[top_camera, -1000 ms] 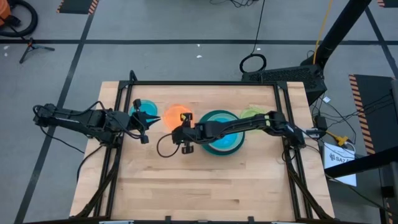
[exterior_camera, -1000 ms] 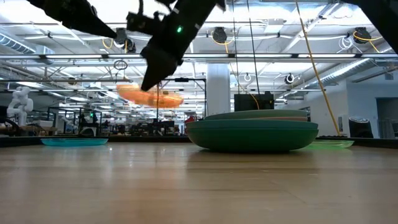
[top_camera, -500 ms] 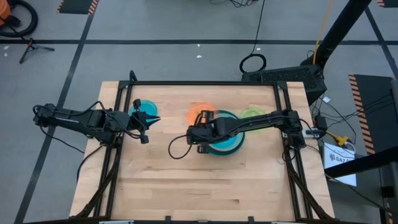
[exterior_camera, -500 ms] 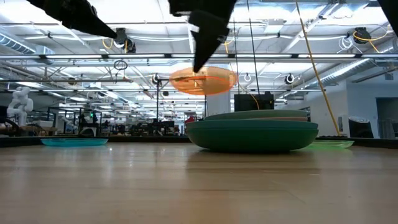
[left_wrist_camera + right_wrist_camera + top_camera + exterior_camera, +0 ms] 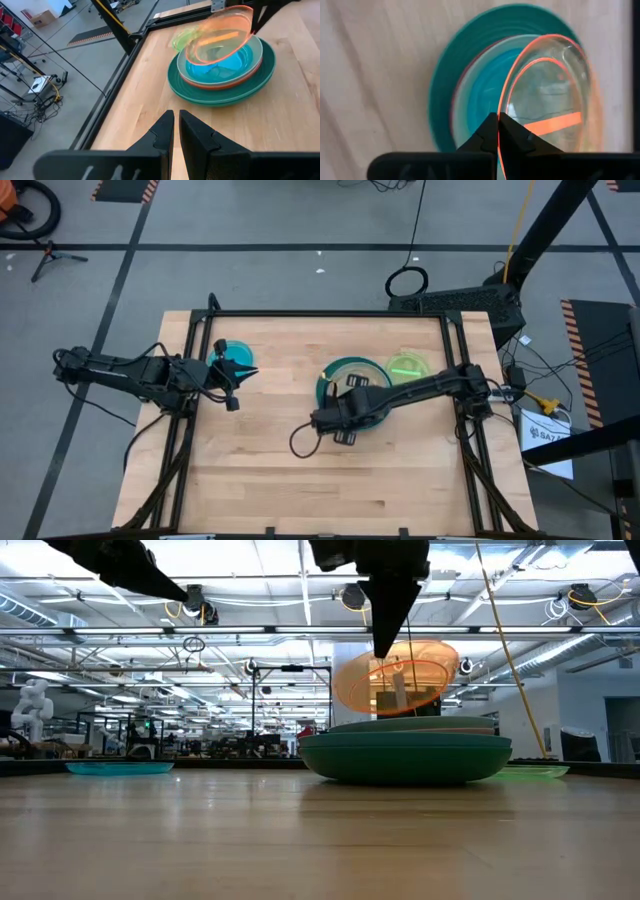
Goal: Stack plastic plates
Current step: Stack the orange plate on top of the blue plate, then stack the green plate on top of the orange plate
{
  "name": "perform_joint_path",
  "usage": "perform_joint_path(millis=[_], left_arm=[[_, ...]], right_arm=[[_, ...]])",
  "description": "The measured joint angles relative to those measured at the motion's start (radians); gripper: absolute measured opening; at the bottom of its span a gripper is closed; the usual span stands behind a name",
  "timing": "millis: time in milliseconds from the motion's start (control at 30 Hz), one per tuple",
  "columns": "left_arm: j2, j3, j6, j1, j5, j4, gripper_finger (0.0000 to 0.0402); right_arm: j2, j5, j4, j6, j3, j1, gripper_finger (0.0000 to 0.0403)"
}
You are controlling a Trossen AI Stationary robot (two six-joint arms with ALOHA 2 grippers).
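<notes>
The right gripper hangs over the middle of the table with its fingers pinched shut on the rim of a small translucent orange plate. The orange plate is held tilted, in the air, just above a stack of plates, not touching it as far as the low view shows.

The stack has a large dark green plate at the bottom, a red-orange plate's edge above it, then a pale mint plate, with a translucent blue plate nested in the centre.

In the high view the right arm reaches across the stack and covers much of it. Just beside the stack, on the right side of the table, lies a lime plate.

The left gripper waits at the left side of the table, its fingers nearly together and holding nothing. Near it, flat on the table, lies a blue plate, well apart from the stack.
</notes>
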Motion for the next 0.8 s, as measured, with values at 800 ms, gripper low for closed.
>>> perform_joint_path(millis=[800], left_arm=[[0.000,0.000,-0.009,0.000,0.000,0.000,0.0035]], right_arm=[[0.000,0.012,0.004,0.108,0.000,0.030,0.0103]])
